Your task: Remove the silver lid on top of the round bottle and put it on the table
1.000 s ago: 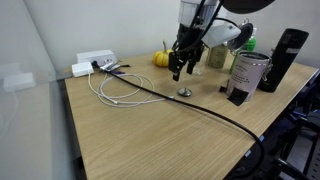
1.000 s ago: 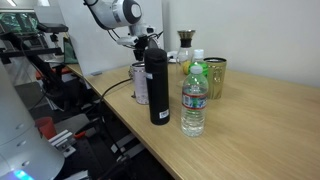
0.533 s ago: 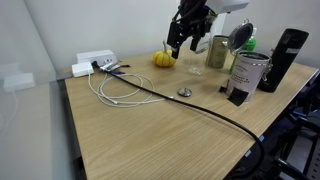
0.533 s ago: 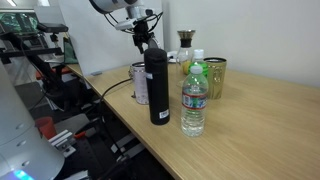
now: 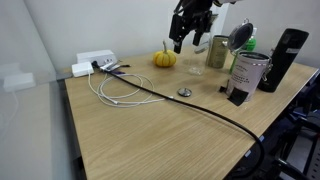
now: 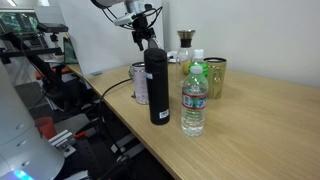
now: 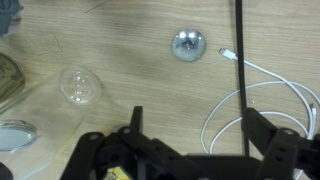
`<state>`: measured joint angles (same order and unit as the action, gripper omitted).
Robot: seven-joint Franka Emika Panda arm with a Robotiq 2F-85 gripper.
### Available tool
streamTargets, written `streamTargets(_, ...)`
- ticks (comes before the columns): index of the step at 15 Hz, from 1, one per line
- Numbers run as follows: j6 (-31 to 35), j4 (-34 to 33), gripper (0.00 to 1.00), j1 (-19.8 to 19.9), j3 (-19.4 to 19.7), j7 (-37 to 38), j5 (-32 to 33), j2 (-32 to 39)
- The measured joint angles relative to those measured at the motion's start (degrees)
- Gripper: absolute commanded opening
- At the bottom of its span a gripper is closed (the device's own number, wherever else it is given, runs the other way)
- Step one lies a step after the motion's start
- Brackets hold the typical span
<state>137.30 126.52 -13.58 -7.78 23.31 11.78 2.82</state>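
Observation:
The silver lid (image 5: 185, 92) lies flat on the light wood table (image 5: 150, 130), apart from the gripper; in the wrist view (image 7: 188, 43) it shows as a small shiny round cap. The round clear glass bottle (image 5: 195, 63) stands behind it near the back of the table; the wrist view shows it from above (image 7: 78, 86). My gripper (image 5: 181, 42) hangs high above the table, over the bottle area, open and empty. Its two dark fingers frame bare table and cable in the wrist view (image 7: 195, 130). It also shows in an exterior view (image 6: 140, 38).
A small pumpkin (image 5: 164, 59), a labelled tin (image 5: 245, 75), a tall black bottle (image 5: 290, 55) and a shiny round disc (image 5: 240, 36) stand at the back. A white cable (image 5: 115, 88) and a black cable (image 5: 200, 108) cross the table. A water bottle (image 6: 194, 100) stands near the edge.
My gripper has risen from just above the lid to high over the table. The lid has stayed on the table.

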Motion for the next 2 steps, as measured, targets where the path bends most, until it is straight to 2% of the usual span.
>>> streamTargets(2, 0.00, 0.00, 1.00, 0.00, -0.01, 0.00, 0.00, 0.00)
